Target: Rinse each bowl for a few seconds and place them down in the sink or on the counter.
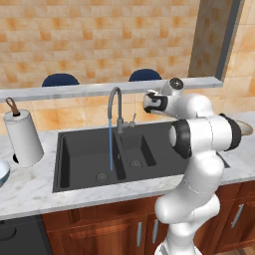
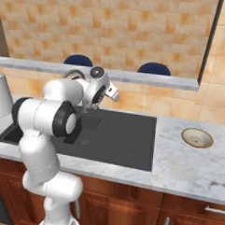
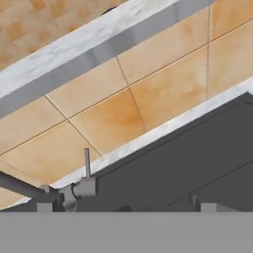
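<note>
White arm segments fill the foreground of both base views, rising in front of the cabinet doors (image 1: 144,231); beyond them the tan bowl (image 2: 197,137) sits upright on the counter (image 2: 186,169), well to the right of the sink (image 1: 84,154), and the pale blue bowl (image 1: 2,173) shows as a sliver on the counter at the far left, just past the paper towel roll (image 1: 22,137); neither bowl is under the water yet. Water (image 1: 110,144) runs in a thin stream from the tap (image 1: 115,107) into the large basin, close to the divider. The gripper (image 3: 123,210) hangs above the sink near the tap base, its fingers spread wide and holding nothing; the hand view looks across the sink's rear rim at the tap handle (image 3: 87,163), the tiled wall (image 3: 148,89) and the grey ledge (image 1: 99,88).

My reading is that the tap has been turned on and the step in hand is fetching a first bowl; to do that well the arm should lift clear of the gooseneck before swinging, approach the bowl from above, and pinch one side of the rim with a finger inside and a finger outside; the tan bowl is shallow, so a low, firm bite matters, or it may tip when carried to the stream.
</note>
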